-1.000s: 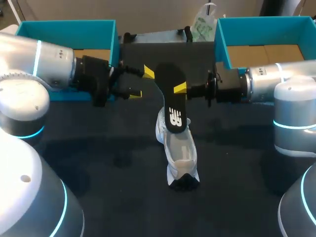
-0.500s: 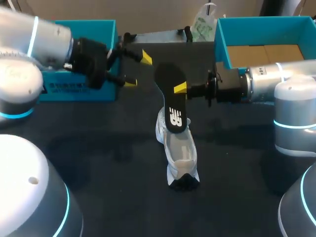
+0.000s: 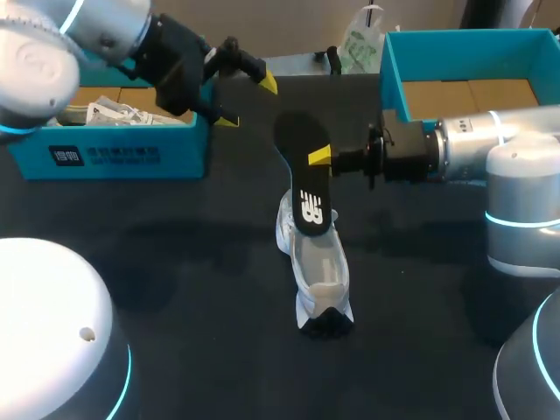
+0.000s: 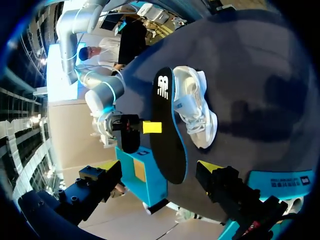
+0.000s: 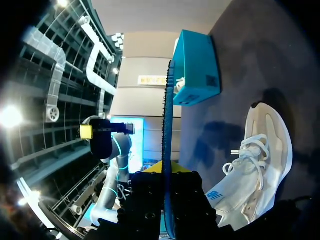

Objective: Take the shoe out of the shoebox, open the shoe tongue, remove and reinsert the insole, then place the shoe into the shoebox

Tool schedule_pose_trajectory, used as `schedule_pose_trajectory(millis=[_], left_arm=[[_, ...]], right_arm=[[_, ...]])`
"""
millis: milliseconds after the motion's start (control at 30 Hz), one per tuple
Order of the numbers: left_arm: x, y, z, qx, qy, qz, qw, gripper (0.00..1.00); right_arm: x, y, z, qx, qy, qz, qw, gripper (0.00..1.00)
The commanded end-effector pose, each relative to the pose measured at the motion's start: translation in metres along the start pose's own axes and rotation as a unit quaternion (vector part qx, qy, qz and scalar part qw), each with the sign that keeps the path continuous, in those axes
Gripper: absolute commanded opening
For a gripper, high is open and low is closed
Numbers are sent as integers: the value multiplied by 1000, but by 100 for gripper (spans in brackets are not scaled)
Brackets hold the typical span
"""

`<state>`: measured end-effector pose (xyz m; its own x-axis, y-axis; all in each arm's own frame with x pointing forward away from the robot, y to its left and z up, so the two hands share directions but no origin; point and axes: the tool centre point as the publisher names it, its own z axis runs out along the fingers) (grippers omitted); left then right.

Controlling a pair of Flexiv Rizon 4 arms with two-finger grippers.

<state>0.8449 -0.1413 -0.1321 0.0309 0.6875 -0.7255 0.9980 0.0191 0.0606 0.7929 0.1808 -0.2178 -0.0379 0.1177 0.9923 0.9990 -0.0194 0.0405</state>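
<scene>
A white shoe (image 3: 320,278) lies on the dark table, heel toward the front edge. Its black insole (image 3: 303,179) hangs above the shoe's toe, tilted, with my right gripper (image 3: 319,157) shut on its edge. The right wrist view has the insole (image 5: 167,125) edge-on between the fingers of that gripper (image 5: 166,169), and the shoe (image 5: 256,167) below and beside it. My left gripper (image 3: 247,101) stands open, raised over the far left by the teal shoebox (image 3: 109,153). Its wrist view looks down on the insole (image 4: 167,135) and shoe (image 4: 196,111), both well ahead of the gripper (image 4: 157,172).
Another white shoe lies in the left shoebox. A second teal box (image 3: 395,74) with a cardboard floor stands at the back right, behind my right arm. A plastic bag (image 3: 360,42) lies at the table's far edge.
My left arm has lifted and swung back toward the far left, still open, uncovering the left shoebox. The right gripper, insole and shoe have stayed put.
</scene>
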Motion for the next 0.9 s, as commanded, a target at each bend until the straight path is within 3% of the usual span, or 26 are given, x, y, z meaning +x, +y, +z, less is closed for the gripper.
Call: schedule_pose_trajectory(millis=[33,300,900], left_arm=[[-9,17,7,39,86,-8,996,100],[-24,30,16,68,131,27,989,100],[-58,47,29,57,146,66,985,100]], right_arm=[[-1,0,2,-1,1,0,1000,0],[-1,0,2,-1,1,0,1000,0],[-1,0,2,-1,1,0,1000,0]])
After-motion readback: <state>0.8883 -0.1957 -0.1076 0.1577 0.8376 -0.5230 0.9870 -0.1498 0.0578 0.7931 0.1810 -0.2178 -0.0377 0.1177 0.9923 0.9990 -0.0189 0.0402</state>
